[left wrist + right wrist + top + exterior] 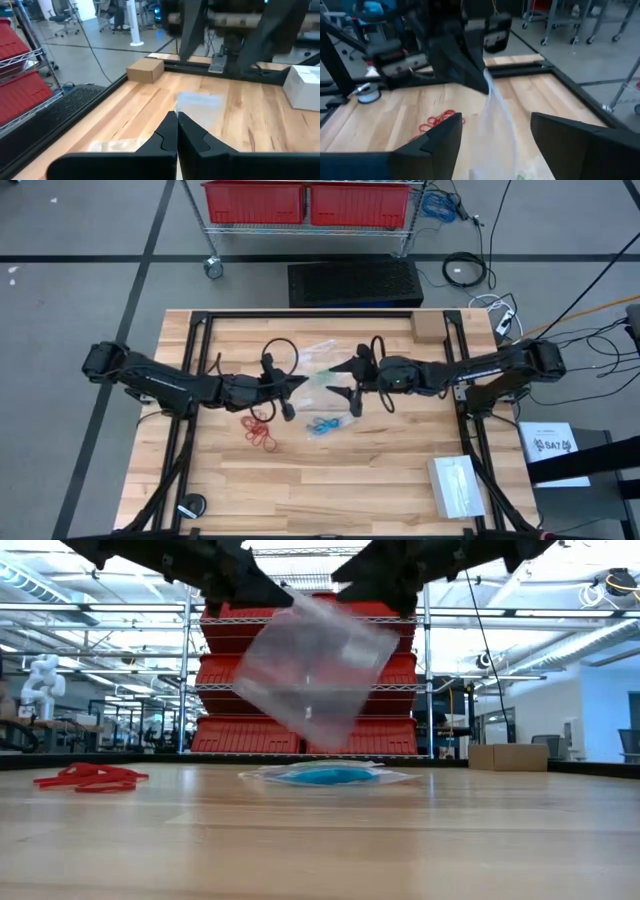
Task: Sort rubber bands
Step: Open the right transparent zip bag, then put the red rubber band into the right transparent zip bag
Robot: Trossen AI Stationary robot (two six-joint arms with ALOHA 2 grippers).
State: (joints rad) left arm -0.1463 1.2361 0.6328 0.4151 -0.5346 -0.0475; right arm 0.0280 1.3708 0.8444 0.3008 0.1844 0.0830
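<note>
My left gripper (295, 383) (176, 125) is shut on a clear plastic bag (315, 670) held up above the table's middle. My right gripper (350, 383) (495, 125) is open, with its fingers standing on either side of the hanging bag (497, 115); I see no touch. Red rubber bands (260, 430) (90, 777) lie loose on the wood, nearer the near edge. Blue bands (325, 423) (325, 775) lie on the table inside a flat clear bag. A green patch (520, 176) shows below the right gripper. My left gripper pinches the clear bag's upper edge (176, 107) between its two shut fingers, coming level from the table's left. The bag is lifted clear of the table and hangs tilted below the fingers, one corner (318, 740) lowest.
Another clear bag (322, 350) lies toward the far edge. A cardboard box (428, 327) sits at the far right, a white box (457, 485) at the near right. A rack of red bins (300, 650) stands beyond the table.
</note>
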